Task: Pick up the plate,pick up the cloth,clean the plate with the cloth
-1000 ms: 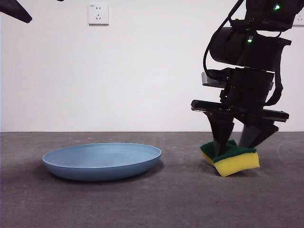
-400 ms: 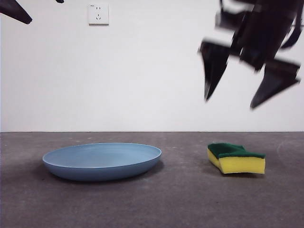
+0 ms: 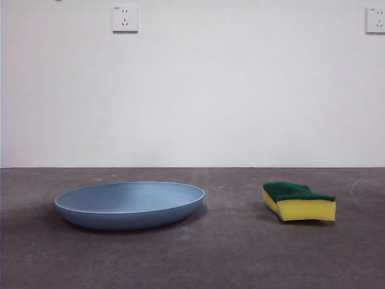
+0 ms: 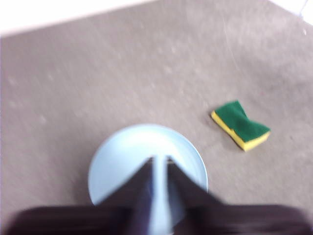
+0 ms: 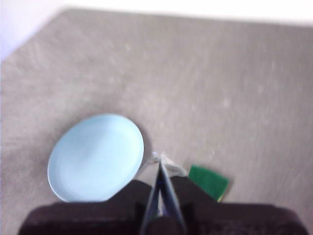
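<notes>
The light-blue plate (image 3: 129,205) lies empty on the grey surface (image 3: 228,253), the green-topped yellow sponge (image 3: 299,201) well apart beside it. Left gripper (image 4: 159,169) and right gripper (image 5: 160,177) hang high above, jaws nearly closed, grasping nothing.

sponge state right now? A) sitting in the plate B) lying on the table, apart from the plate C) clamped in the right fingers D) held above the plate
B: the sponge lies flat on the table, off to one side of the plate with bare table between them, and no gripper shows in the front view.
</notes>
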You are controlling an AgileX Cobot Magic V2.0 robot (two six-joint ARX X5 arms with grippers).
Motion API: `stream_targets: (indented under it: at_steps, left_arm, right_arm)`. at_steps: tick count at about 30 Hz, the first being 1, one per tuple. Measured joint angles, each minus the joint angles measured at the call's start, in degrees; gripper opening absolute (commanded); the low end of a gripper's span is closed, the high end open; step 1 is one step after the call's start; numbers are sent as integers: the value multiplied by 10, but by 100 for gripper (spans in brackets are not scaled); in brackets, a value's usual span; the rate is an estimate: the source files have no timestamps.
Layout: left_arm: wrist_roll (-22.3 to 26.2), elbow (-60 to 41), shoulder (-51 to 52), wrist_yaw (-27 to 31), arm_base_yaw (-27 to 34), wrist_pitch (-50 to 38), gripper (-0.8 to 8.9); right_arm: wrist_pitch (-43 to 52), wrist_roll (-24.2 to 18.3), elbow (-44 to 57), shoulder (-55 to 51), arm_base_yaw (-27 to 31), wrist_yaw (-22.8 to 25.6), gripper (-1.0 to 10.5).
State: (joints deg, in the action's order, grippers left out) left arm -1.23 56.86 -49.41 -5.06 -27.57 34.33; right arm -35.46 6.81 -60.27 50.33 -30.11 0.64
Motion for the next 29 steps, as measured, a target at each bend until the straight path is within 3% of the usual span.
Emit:
stream_targets:
  at_steps: [7,12,15,21,29]
  left_arm:
    - [8,-100,98,35,-22,-106,-8]
    - [7,-209,176,34,-28,-170,-8]
    - [1,-228,190,30,-30,-162,-3]
    - [-57,-227,185,31,-30,-128,-3]
    - [-70,-227,167,31,-30,-116,-3]
  right_arm:
    - [82,-5,130,-124,-53,89,-8]
    - [110,-7,216,-185,-63,101,-7]
    - [89,3,226,-184,-63,106,2]
    - [76,57,227,-176,-63,113,2]
    - [76,66,227,-178,-63,114,2]
